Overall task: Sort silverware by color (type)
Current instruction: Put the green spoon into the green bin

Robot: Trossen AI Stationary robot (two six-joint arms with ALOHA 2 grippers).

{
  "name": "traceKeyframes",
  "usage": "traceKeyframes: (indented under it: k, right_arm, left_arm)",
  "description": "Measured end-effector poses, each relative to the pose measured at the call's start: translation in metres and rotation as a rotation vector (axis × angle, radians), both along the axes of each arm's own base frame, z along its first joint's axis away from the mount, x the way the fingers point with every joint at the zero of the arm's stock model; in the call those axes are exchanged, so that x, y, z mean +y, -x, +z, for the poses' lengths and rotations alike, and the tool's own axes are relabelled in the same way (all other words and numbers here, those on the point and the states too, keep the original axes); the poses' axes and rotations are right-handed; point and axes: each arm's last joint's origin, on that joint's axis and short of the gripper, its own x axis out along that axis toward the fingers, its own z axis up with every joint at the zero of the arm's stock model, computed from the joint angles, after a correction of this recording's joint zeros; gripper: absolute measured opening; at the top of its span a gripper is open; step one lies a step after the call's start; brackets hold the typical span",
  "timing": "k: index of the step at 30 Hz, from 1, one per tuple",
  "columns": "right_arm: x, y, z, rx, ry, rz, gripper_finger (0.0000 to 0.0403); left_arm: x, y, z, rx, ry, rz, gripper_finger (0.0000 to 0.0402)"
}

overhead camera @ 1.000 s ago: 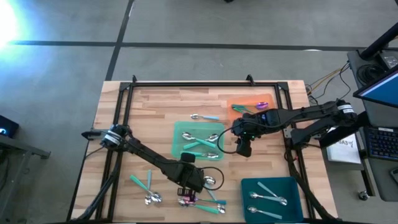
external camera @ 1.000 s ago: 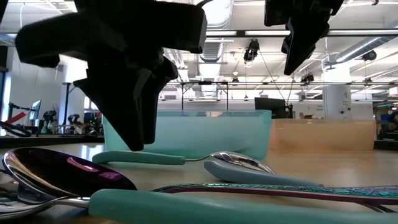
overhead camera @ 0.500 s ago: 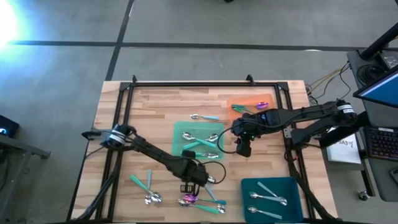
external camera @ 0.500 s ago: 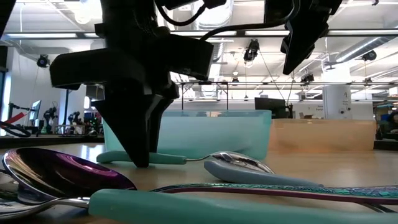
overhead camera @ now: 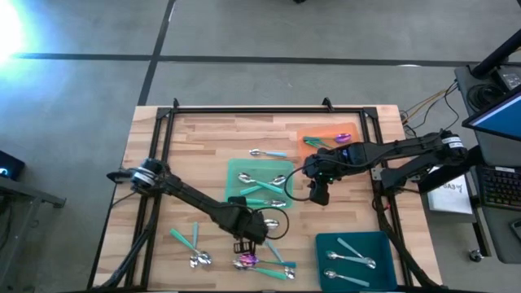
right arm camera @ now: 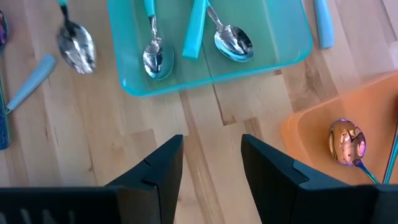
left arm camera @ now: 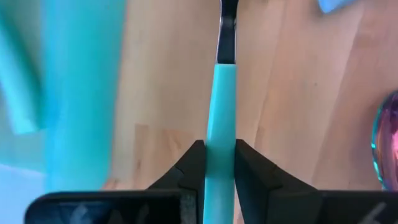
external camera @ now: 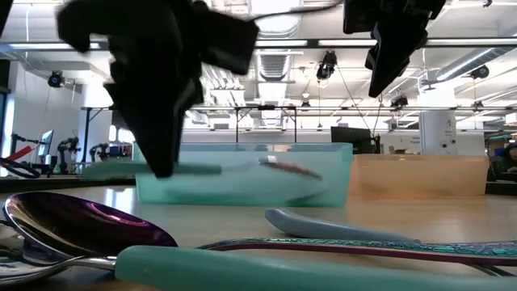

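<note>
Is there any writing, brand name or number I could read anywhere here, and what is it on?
None can be read.
White paper sheet beside the table's right edge: dark print, too small to read.
Silverware, trays and both arms: no lettering visible.

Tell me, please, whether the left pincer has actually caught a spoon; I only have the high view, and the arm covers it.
Observer: Yes. In the left wrist view the left pincer is shut on the handle of a teal-handled spoon.
Operator: Is it off the table?
Observer: The low view shows that spoon hanging level, clear of the table, in front of the light teal tray.
Operator: And the right pincer?
Observer: The right pincer is open and holds nothing. It hovers over bare wood between the light teal tray and the orange tray, which holds an iridescent spoon.
</note>
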Motion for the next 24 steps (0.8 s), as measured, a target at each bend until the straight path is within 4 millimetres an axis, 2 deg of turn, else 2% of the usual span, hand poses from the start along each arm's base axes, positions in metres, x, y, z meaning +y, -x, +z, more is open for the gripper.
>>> traceKeyframes:
  k: [6, 13, 18, 24]
  right_arm:
    - [0.000, 0.002, -0.003, 0.019, 0.017, 0.018, 0.0153]
    - [-0.003, 0.002, -0.028, 0.004, 0.114, -0.005, 0.0153]
    - [0.004, -0.013, -0.034, -0.217, 0.096, 0.036, 0.0153]
    - [0.024, -0.035, -0.014, -0.635, 0.090, 0.185, 0.0153]
  left_arm:
    - [-0.003, 0.014, 0.029, -0.086, -0.079, 0.033, 0.0040]
    - [-0.001, 0.030, 0.076, -0.385, -0.276, 0.188, 0.0040]
    - [-0.001, 0.034, 0.093, -0.584, -0.398, 0.282, 0.0040]
    - [0.001, 0.030, 0.096, -0.735, -0.524, 0.383, 0.0040]
